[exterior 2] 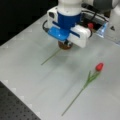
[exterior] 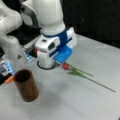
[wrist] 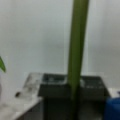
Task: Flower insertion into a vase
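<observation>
**Vase (exterior: 26,85) upright, stem pinched**

It sits on the desk (exterior: 75,107) in a front view, at roughly 8 o'clock from the end effector (exterior: 60,64). That's up above the desk, clamped on the green flower stem (wrist: 77,50), with the red bud (exterior: 65,66) just beside it.

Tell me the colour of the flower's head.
Red, on a green stem; the flower shows best in a front view, lying on the table.
</observation>
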